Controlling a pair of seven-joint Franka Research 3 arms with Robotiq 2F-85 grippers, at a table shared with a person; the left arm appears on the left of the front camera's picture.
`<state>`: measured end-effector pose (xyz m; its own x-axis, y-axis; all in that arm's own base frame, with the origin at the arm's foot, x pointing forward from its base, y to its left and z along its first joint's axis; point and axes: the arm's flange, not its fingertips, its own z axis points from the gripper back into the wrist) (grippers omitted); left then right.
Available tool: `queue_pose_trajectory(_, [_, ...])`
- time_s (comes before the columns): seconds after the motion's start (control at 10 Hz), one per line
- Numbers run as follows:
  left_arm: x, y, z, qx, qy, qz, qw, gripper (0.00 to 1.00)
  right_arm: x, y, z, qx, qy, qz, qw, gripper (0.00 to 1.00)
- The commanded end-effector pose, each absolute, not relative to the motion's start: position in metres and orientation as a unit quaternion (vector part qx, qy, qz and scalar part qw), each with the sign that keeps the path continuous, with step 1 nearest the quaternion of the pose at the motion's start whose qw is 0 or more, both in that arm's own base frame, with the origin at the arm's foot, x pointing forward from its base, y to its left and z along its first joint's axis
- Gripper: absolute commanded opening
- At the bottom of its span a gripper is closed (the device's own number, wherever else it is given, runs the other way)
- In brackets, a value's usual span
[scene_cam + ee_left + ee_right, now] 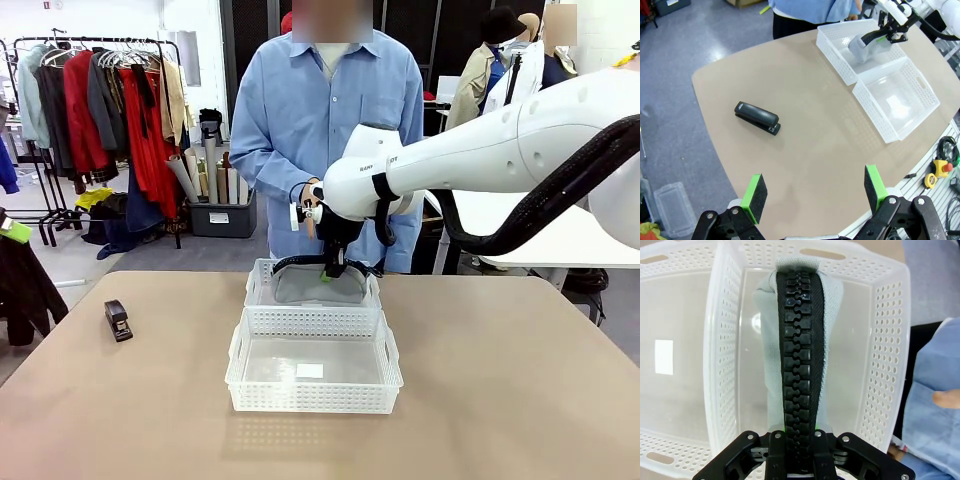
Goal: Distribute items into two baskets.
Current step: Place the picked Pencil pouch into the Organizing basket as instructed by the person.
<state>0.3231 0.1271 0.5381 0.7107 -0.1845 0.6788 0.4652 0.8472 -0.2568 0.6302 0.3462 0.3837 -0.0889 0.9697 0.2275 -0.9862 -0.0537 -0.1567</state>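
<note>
Baskets, two, white perforated plastic with cut-out handles, set long side to long side and touching at the middle of the table (500,380). The far basket (262,285), on the side of the person (330,110), is receiving the bag. The near basket (315,398) has a small white label on its floor and nothing in it.

Waist bag (832,305), grey soft fabric with a black zipped band along its top. It hangs lengthwise into the far basket. Its lower end looks down on or close to the basket floor, but contact cannot be confirmed. Its upper end is pinched in the right gripper, directly below the pads.

Right gripper (335,268), jaws clamped tight on the bag's black band, poised above the middle of the far basket. Handling, as judged:
- Lower until the fabric slumps inside the walls.
- Let go only once the bulk sits under the rim, parting the pads fully.
- Rise straight up, so the strap neither snags nor drags the light basket.
- Mind the black strap curving at the far rim.

Left gripper (815,192), jaws spread wide with nothing between them, held high over the table's edge, well apart from both baskets.

Stapler (118,320), small and black. It lies flat on the table toward the robot's left, well apart from the baskets and untouched. Judged the next item, likely for the near basket.
</note>
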Motion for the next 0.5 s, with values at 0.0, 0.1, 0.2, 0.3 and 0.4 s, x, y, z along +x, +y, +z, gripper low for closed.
queue_pose_trajectory(0.0, [0.322, 0.127, 0.539, -0.211, -0.336, -0.181, 0.9, 1.0, 0.636, 0.353, 0.383, 0.021, -0.137, 0.719, 0.681, 0.0])
queue_pose_trajectory(0.1, [0.322, 0.127, 0.539, -0.211, -0.336, -0.181, 0.9, 1.0, 0.637, 0.354, 0.377, 0.021, -0.132, 0.719, 0.682, 0.0])
queue_pose_trajectory(0.2, [0.322, 0.127, 0.539, -0.211, -0.336, -0.181, 0.9, 1.0, 0.638, 0.354, 0.372, 0.022, -0.128, 0.721, 0.681, 0.0])
queue_pose_trajectory(0.3, [0.322, 0.127, 0.539, -0.211, -0.336, -0.181, 0.9, 1.0, 0.639, 0.354, 0.366, 0.023, -0.124, 0.72, 0.682, 0.0])
queue_pose_trajectory(0.4, [0.322, 0.127, 0.539, -0.211, -0.336, -0.181, 0.9, 1.0, 0.64, 0.354, 0.362, 0.024, -0.12, 0.72, 0.684, 0.0])
